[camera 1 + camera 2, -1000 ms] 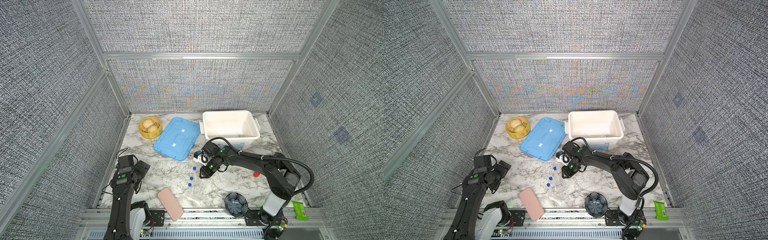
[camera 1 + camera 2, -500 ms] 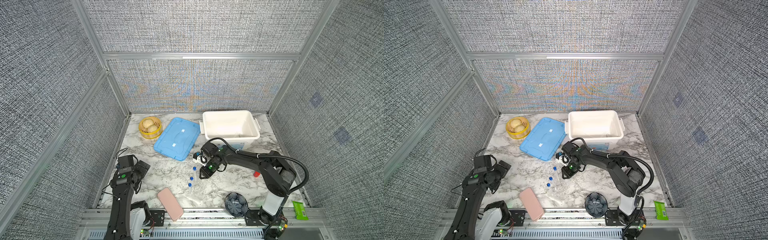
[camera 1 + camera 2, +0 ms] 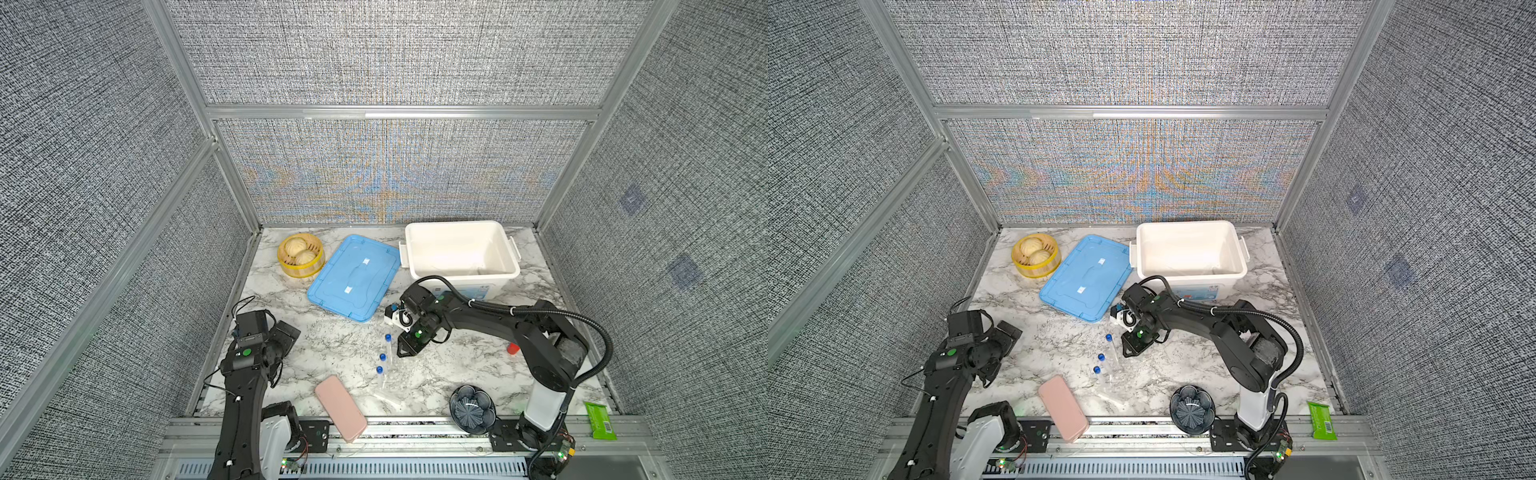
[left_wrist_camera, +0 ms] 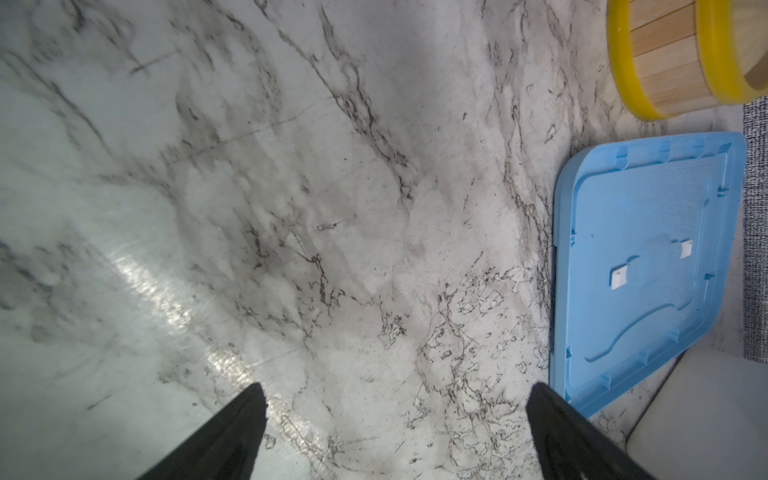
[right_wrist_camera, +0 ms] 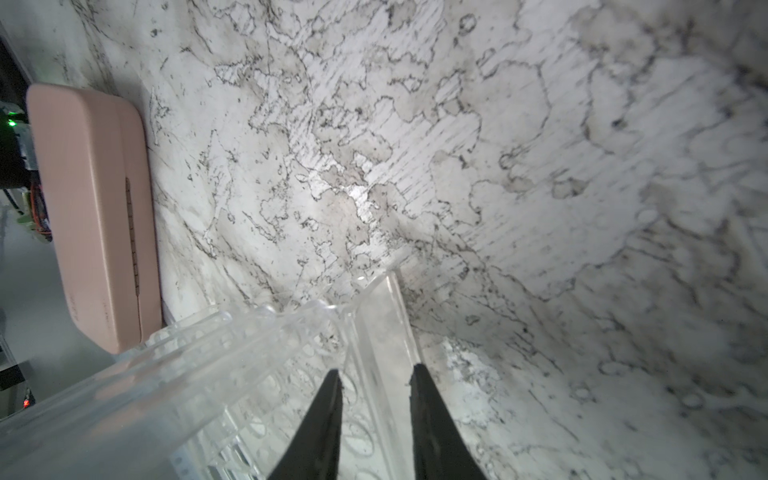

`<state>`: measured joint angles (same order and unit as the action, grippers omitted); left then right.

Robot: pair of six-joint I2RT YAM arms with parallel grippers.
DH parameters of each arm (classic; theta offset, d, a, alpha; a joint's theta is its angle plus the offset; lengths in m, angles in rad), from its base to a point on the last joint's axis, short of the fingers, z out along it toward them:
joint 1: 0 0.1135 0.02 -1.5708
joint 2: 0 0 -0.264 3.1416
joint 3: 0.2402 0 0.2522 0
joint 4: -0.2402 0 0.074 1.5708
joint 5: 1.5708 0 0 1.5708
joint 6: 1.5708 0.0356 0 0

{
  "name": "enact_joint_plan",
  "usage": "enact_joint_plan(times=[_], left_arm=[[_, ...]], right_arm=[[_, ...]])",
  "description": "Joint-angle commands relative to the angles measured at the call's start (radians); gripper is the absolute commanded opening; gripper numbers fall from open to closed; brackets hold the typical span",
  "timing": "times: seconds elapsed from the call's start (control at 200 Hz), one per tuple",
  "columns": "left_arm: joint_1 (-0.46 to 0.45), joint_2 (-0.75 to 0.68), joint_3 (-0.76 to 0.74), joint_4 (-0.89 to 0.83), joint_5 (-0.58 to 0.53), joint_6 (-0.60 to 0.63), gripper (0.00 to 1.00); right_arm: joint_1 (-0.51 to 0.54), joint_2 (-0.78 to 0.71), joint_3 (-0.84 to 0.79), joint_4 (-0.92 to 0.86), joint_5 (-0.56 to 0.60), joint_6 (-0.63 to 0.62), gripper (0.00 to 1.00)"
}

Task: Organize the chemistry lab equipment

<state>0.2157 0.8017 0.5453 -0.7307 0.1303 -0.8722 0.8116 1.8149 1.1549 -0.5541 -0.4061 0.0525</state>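
Observation:
Three clear tubes with blue caps (image 3: 382, 356) lie side by side on the marble in the middle of both top views, in or against a clear plastic rack (image 5: 382, 324) that is hard to make out from above. My right gripper (image 5: 376, 372) reaches down beside the tubes (image 5: 187, 365), its jaws standing on either side of the rack's end wall and still partly open around it. From above, the right gripper (image 3: 401, 355) sits just right of the caps. A pale edge of the rack shows nearer the front. My left gripper (image 4: 395, 390) hovers open and empty over bare marble at the left (image 3: 284, 334).
A blue lid (image 3: 353, 278) and an open white bin (image 3: 465, 275) stand behind the tubes. A yellow steamer basket (image 3: 300, 257) is at the back left. A pink case (image 3: 340, 407), a dark ribbed dish (image 3: 472, 409), a red item (image 3: 513, 348) and a green packet (image 3: 599, 419) line the front.
The right gripper's jaws have narrowed slightly around the rack's wall, and the right arm's elbow has shifted slightly. The left arm has not moved.

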Motion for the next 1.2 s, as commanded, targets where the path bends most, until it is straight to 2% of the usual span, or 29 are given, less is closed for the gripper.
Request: enact_joint_plan(times=[0.0, 0.285, 0.565, 0.82, 1.015, 1.196], left_arm=[[0.001, -0.003, -0.001, -0.001, -0.008, -0.002, 0.99], [0.001, 0.001, -0.001, 0.004, -0.008, -0.001, 0.99], [0.001, 0.026, 0.005, 0.02, -0.006, 0.001, 0.99], [0.001, 0.036, 0.002, 0.034, 0.018, -0.002, 0.99], [0.001, 0.036, 0.002, 0.028, 0.019, 0.003, 0.99], [0.001, 0.04, -0.002, 0.038, 0.025, -0.001, 0.99]], right_arm=[[0.006, -0.019, -0.023, 0.003, 0.093, 0.022, 0.24], [0.017, -0.13, -0.132, 0.013, 0.231, 0.155, 0.18], [0.016, -0.268, -0.294, -0.032, 0.364, 0.419, 0.18], [0.015, -0.368, -0.359, -0.056, 0.472, 0.608, 0.16], [0.016, -0.404, -0.374, -0.026, 0.489, 0.711, 0.14], [0.023, -0.384, -0.376, 0.026, 0.453, 0.79, 0.13]])
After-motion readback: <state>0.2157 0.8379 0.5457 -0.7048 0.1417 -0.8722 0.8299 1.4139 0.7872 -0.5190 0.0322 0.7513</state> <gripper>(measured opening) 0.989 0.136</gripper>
